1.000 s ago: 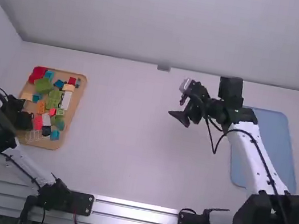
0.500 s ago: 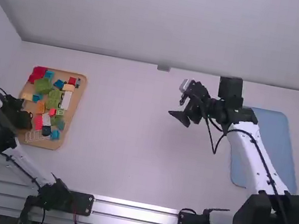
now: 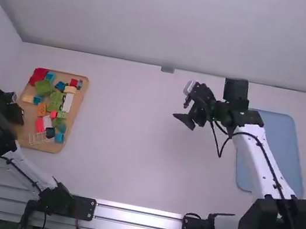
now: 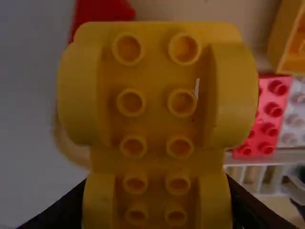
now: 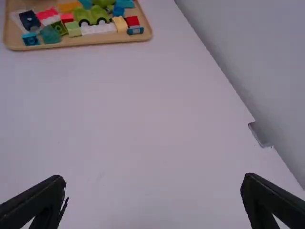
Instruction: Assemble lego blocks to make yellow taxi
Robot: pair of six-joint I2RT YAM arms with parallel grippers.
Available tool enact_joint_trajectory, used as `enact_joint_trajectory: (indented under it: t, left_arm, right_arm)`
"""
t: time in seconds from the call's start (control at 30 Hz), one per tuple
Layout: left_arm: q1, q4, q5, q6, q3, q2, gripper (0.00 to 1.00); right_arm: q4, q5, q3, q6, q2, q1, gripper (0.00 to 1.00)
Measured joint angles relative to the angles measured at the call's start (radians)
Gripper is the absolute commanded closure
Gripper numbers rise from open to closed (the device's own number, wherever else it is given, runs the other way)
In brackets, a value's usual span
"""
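At the left side of the tray [image 3: 70,135] is my left gripper [image 3: 18,114] in the high view. In the left wrist view a large yellow lego piece [image 4: 155,102] with two rows of round studs and rounded fenders is clamped between the fingers of my left gripper [image 4: 157,195]. My right gripper [image 3: 183,118] hangs over the table right of the middle; in the right wrist view my right gripper [image 5: 153,186] has its fingers wide apart and nothing between them.
Loose blocks fill the wooden tray: a green car base [image 5: 92,15], a white brick [image 3: 67,102], red bricks [image 3: 39,75], an orange block [image 3: 42,109] and others. A blue mat [image 3: 279,137] lies beneath and beside the right arm.
My left gripper has moved left toward the tray's left edge, uncovering some blocks, and a few blocks near the tray's front have shifted slightly. The right arm has kept still.
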Motion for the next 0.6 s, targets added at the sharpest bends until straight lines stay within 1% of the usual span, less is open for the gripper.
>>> enact_joint_trajectory:
  t: [0.07, 0.2, 0.37, 0.4, 0.47, 0.5, 0.53, 0.6]
  left_arm:
    - [-0.006, -0.029, -0.001, -0.017, 0.038, 0.000, 0.76]
    - [-0.047, -0.055, -0.021, -0.035, 0.064, -0.021, 0.76]
    - [-0.175, -0.059, -0.047, -0.043, 0.065, -0.106, 0.75]
    - [-0.228, -0.058, -0.048, -0.044, 0.064, -0.139, 0.75]
    - [-0.275, -0.059, -0.051, -0.043, 0.065, -0.165, 0.74]
    - [-0.304, -0.062, -0.051, -0.041, 0.064, -0.177, 0.74]
    - [-0.360, -0.075, -0.053, -0.031, 0.065, -0.193, 0.74]
    - [-0.405, -0.086, -0.054, -0.023, 0.067, -0.195, 0.74]
  right_arm:
    - [0.000, 0.000, 0.000, -0.003, 0.000, 0.000, 0.02]
    - [0.001, 0.000, 0.000, -0.013, 0.000, 0.000, 0.02]
    - [0.031, -0.001, 0.000, -0.015, 0.000, 0.000, 0.01]
    - [0.048, -0.006, 0.000, -0.016, 0.000, 0.000, 0.01]
    - [0.064, -0.020, 0.000, -0.014, 0.000, 0.000, 0.02]
    - [0.072, -0.034, 0.000, -0.012, 0.000, 0.000, 0.01]
    - [0.086, -0.063, 0.000, -0.015, 0.000, -0.003, 0.01]
    - [0.089, -0.105, 0.000, -0.024, 0.000, -0.007, 0.01]
